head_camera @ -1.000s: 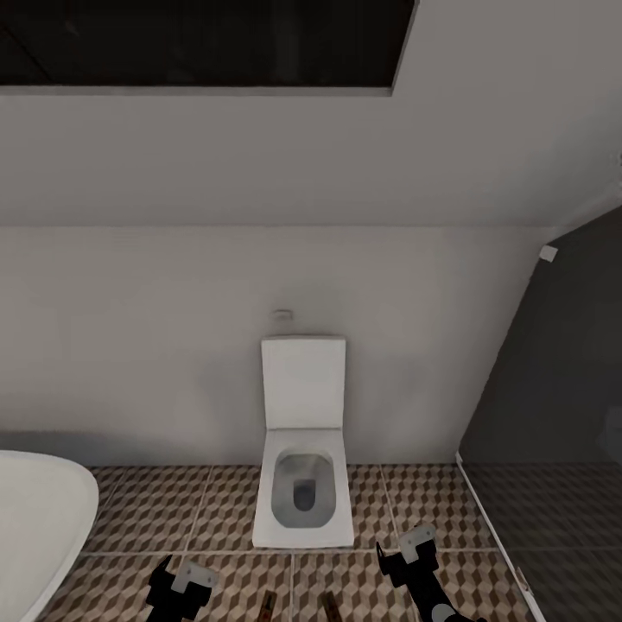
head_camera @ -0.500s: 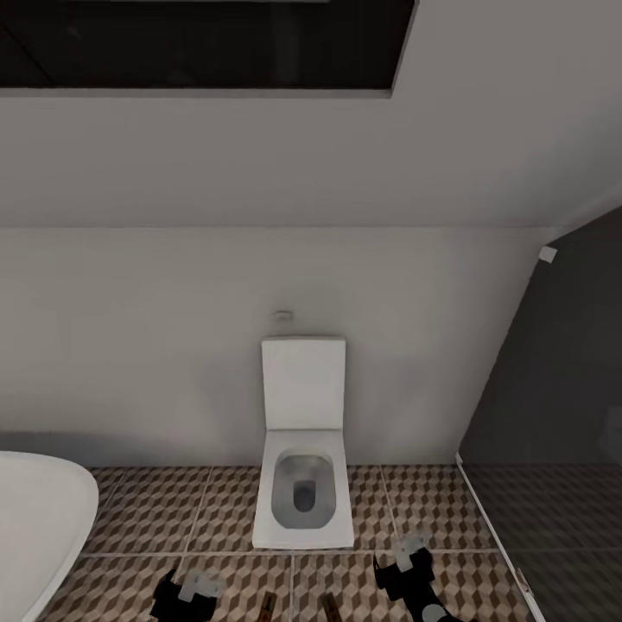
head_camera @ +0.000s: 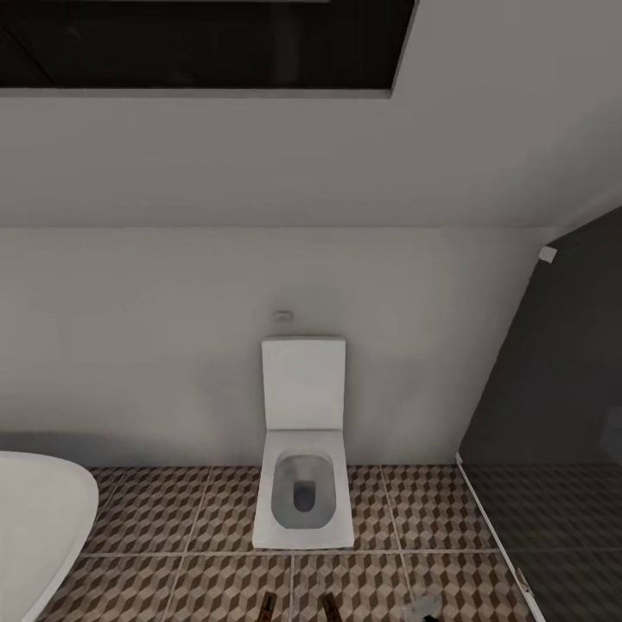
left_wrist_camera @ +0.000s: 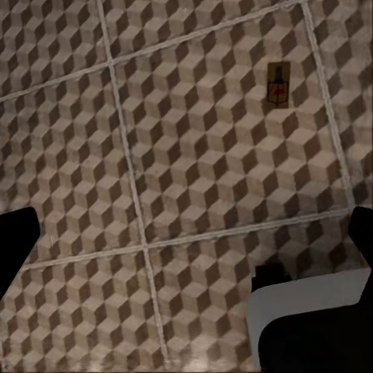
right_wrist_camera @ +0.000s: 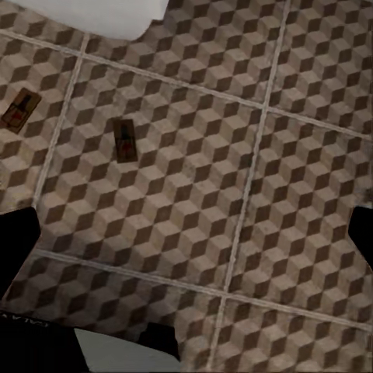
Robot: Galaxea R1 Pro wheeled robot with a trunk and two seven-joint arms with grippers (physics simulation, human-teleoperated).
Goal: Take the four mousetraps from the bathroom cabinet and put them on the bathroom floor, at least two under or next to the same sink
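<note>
cube-patterned bathroom floor (right_wrist_camera: pixel 256 101); right wrist sees two mousetraps (right_wrist_camera: pixel 124 140), left one; both claws apart.

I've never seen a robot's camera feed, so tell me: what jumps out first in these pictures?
A white square toilet with its lid up stands against the pale wall, mid-picture in the head view. Around it spreads the brown, beige and white cube-patterned tile floor. In the right wrist view, two small brown wooden mousetraps lie flat on those tiles.
</note>
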